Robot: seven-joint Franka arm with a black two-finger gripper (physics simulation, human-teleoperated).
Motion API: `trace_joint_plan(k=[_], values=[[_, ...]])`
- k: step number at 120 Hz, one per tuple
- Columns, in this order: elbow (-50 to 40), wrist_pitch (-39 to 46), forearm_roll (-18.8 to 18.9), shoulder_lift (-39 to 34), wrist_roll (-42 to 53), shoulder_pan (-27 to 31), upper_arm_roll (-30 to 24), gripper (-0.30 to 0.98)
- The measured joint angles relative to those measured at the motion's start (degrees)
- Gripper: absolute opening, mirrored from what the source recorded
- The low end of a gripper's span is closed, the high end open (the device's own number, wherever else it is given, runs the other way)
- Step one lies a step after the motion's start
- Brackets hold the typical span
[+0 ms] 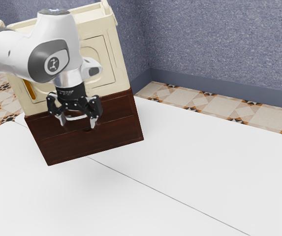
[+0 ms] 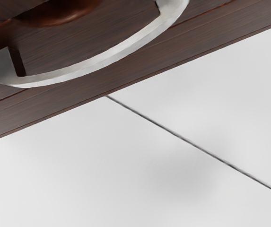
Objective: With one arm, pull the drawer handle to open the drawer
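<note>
In the exterior view my gripper (image 1: pixel 78 122) hangs in front of the dark wooden drawer front (image 1: pixel 112 114), fingers spread apart. The curved silver handle (image 1: pixel 76 118) appears behind and between the fingertips there; whether they touch it I cannot tell. From the wrist view, the handle (image 2: pixel 102 60) arches out from the dark wood (image 2: pixel 95 34), its two ends meeting the front. The drawer front looks flush with the cabinet, though my hand covers part of it.
The cream upper part of the cabinet (image 1: pixel 95 30) rises behind my arm. A lower dark panel (image 1: pixel 101 146) lies below the drawer. White table surface (image 1: pixel 190 162) with a thin dark seam spreads in front, and a speckled blue wall (image 1: pixel 219 39) stands behind.
</note>
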Motion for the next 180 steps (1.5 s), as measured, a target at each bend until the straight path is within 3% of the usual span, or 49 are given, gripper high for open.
trace_joint_plan(k=[16,46,70,180], values=[[0.4,3.4,1.6,1.5,5.3,2.9,-0.1,0.69],[-2.5,9.5,4.6,0.5,12.7,2.8,-3.0,0.69],[-2.5,12.1,5.0,1.4,17.8,5.7,-3.5,0.69],[-2.9,15.7,6.1,2.4,33.5,5.6,-5.0,0.69]])
